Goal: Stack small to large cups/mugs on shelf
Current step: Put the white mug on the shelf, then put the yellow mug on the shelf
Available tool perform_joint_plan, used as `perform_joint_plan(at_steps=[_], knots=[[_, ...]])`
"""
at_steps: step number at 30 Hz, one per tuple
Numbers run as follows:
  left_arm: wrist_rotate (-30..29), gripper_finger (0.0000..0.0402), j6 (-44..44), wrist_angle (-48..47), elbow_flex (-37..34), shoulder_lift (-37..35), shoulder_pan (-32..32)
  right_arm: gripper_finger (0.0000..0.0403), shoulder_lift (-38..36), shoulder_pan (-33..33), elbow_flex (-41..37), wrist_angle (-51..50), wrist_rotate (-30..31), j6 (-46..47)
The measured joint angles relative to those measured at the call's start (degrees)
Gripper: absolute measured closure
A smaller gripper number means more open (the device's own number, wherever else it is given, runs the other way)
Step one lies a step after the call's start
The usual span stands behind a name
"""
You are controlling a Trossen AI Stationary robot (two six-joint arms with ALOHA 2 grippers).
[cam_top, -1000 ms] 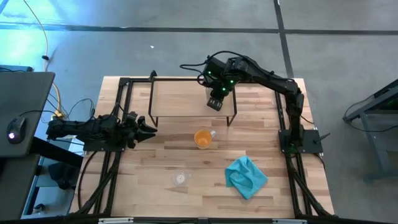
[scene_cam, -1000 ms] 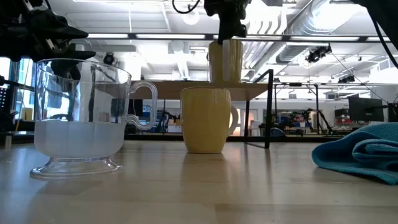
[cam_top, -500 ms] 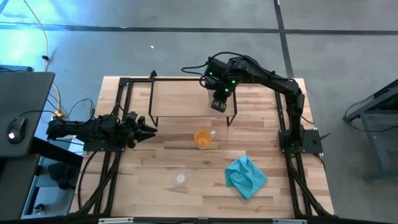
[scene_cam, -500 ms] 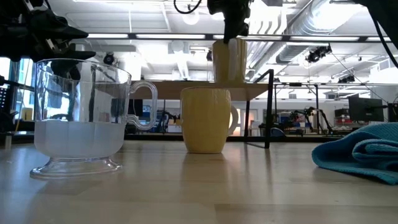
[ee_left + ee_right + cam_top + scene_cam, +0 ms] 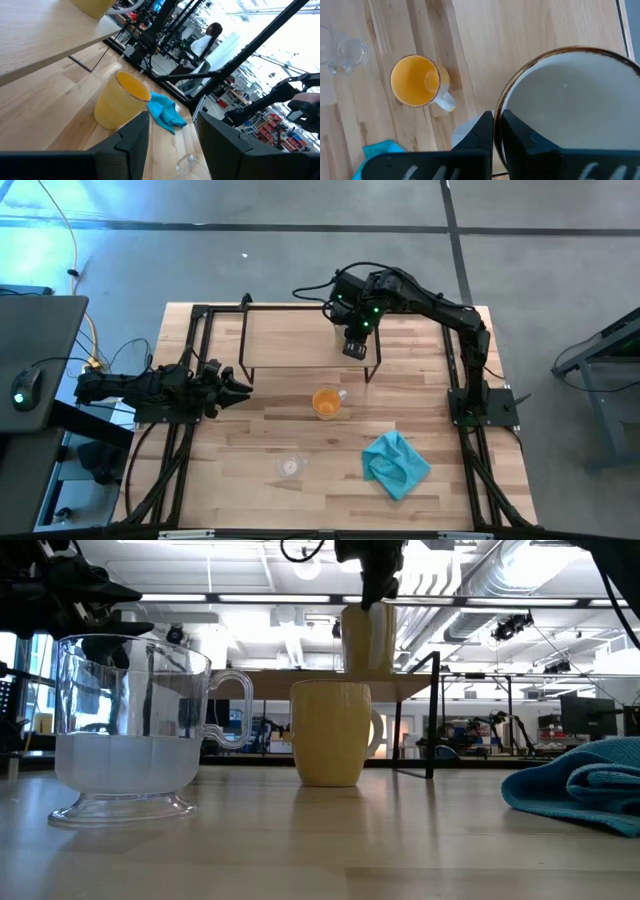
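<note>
Waiting at the table's left edge, left gripper [image 5: 240, 389], jaws part open, holding nothing. Toward the table's front, clear glass cup [image 5: 290, 467], standing alone on the tabletop [image 5: 300, 430]. Just in front of the shelf [image 5: 290, 340], orange mug [image 5: 326, 403], upright. Over the shelf's right end, right gripper [image 5: 352, 345], jaws pinched on the rim of the cream-white mug [image 5: 565, 105]. Farther right, teal-blue cloth [image 5: 396, 463], crumpled.

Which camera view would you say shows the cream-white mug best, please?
The right wrist view: the cream-white mug fills it, rim pinched by the right gripper. The low view shows its side above the shelf; the high view hides it; the left wrist view shows only its base.
</note>
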Motion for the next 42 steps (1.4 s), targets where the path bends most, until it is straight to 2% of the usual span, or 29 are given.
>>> perform_joint_plan(at_steps=[5, 16, 35, 42], knots=[[0.0, 0.0247, 0.0, 0.0, 0.0, 0.0, 0.0, 0.0396, 0.0, -0.7, 0.0, 0.6, 0.3, 1.0], [0.0, 0.0247, 0.0, 0.0, 0.0, 0.0, 0.0, 0.0359, 0.4, -0.9, 4.7, 0.6, 1.3, 1.8], [-0.2, 0.0247, 0.0, 0.0, 0.0, 0.0, 0.0, 0.0356, 0.2, 1.5, 5.5, -1.2, 1.1, 3.9], [-0.2, 0.0247, 0.0, 0.0, 0.0, 0.0, 0.0, 0.0356, -0.2, 2.1, 5.6, -1.1, 3.4, 3.3]])
